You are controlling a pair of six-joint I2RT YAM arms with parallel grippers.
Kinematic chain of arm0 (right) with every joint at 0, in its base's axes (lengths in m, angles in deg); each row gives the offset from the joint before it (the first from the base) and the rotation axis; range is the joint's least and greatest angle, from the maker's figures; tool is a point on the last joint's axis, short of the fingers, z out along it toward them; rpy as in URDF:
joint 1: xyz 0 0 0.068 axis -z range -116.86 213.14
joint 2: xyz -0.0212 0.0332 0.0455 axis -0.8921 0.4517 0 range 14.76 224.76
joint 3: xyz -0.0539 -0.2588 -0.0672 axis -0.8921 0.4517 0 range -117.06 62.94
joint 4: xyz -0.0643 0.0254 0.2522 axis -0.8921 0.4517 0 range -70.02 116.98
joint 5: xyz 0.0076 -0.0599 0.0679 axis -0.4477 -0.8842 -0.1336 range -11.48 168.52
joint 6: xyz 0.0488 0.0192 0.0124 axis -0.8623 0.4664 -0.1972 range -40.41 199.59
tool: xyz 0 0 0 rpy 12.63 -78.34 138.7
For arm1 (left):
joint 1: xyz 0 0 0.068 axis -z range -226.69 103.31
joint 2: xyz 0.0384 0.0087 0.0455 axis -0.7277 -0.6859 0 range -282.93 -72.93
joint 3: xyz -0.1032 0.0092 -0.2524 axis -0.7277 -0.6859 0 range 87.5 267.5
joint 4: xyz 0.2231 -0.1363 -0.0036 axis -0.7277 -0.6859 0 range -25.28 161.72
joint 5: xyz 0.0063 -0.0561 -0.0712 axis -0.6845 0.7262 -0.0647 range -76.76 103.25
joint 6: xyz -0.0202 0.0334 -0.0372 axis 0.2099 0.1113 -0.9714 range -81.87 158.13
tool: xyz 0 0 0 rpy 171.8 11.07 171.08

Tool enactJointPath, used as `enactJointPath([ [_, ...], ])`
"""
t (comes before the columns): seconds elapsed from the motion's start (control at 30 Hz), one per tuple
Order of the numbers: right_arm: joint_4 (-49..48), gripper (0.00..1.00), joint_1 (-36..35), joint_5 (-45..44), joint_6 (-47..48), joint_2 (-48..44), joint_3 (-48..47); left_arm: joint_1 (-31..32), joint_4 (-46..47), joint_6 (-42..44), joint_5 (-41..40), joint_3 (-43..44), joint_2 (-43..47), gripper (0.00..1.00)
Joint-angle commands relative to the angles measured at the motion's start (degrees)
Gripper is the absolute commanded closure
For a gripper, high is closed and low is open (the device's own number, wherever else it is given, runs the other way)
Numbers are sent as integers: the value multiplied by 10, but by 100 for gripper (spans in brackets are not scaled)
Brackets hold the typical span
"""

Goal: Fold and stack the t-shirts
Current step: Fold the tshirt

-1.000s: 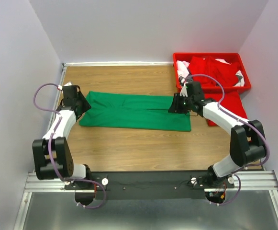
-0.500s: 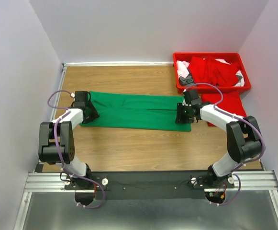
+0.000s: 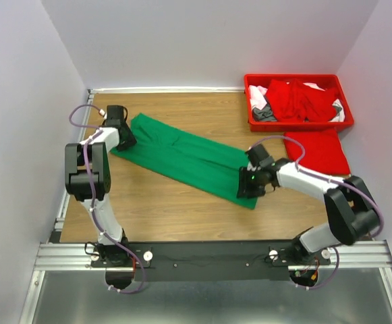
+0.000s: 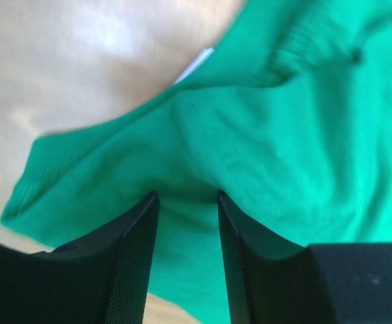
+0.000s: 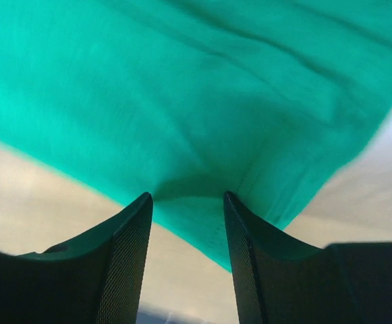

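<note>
Wood table [image 3: 182, 202]. Diagonal across middle, far-left to near-right: green t-shirt [image 3: 182, 156], folded into long strip. Far-right corner: red bin [image 3: 290, 77] w/ mixed garments [image 3: 297, 100], red, white, grey. Just beside, nearer: folded red t-shirt [image 3: 317, 150]. L gripper [image 4: 187, 202] jaws pinching green cloth at far-left end; R gripper [image 5: 187, 202] same at near-right end.

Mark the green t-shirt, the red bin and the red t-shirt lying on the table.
green t-shirt [image 3: 185, 156]: top external view, middle of the cloth.
red bin [image 3: 290, 77]: top external view, far rim.
red t-shirt on the table [image 3: 317, 152]: top external view, its centre.
</note>
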Motion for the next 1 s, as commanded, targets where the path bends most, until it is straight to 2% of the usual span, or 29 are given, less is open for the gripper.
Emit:
enactJointPath([
  [0.0,133,45,-116,55,-96,-47,86,-12,-62,28,-58,65,-81,51],
  [0.13,133,43,-235,89,-179,-83,74,1,-85,36,-33,173,-144,52],
  [0.2,134,42,-281,94,-180,-82,47,16,-85,37,-14,199,-158,50],
  [0.27,155,42,-294,93,-157,-82,-9,32,-83,42,5,222,-160,46],
  [0.37,188,36,-295,41,-112,-95,-78,32,-79,42,-5,238,-123,43],
  [0.43,225,28,-294,-6,-68,-97,-134,32,-87,43,-43,249,-85,38],
  [0.53,255,24,-288,-114,-10,-78,-168,32,-100,45,-74,252,-35,32],
  [0.6,258,24,-273,-134,16,-52,-176,32,-105,45,-82,242,-12,28],
  [0.67,252,23,-256,-154,61,-34,-184,59,-108,42,-86,216,23,24],
  [0.73,228,18,-233,-162,93,-14,-183,71,-107,31,-80,189,45,24],
  [0.77,215,12,-223,-162,121,-8,-180,87,-100,22,-69,157,65,24],
  [0.87,180,5,-186,-113,159,20,-177,130,-82,1,-54,100,89,24],
  [0.97,155,2,-172,-91,186,48,-175,153,-64,-13,-34,59,85,24],
])
